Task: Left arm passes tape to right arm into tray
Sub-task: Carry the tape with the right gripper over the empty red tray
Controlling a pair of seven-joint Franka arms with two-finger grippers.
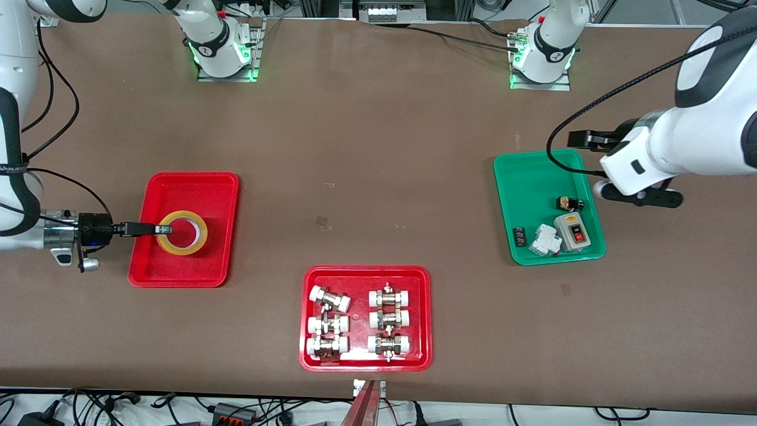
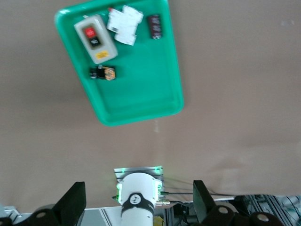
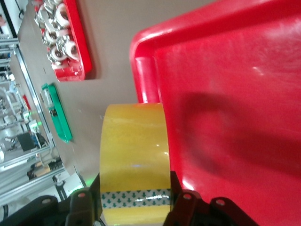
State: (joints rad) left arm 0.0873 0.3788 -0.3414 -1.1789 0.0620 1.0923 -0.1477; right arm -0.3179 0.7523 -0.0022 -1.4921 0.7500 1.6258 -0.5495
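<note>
Both grippers reported: right gripper jaws clamped on tape over tray; left gripper jaws wide beside green tray.

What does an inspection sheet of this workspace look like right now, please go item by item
Surface: brown table, a few faint marks.
Job's things: tape held over the red tray at the right arm's end.
Clutter: red tray of white-capped fittings nearest the front camera; green tray with a switch box and small parts at the left arm's end.
Grippers: right gripper shut on the tape's rim; left gripper open, empty, moving beside the green tray.
Cables: black cables along both arms; loose wiring below the table's near edge.
Surroundings: both bases lit green.
</note>
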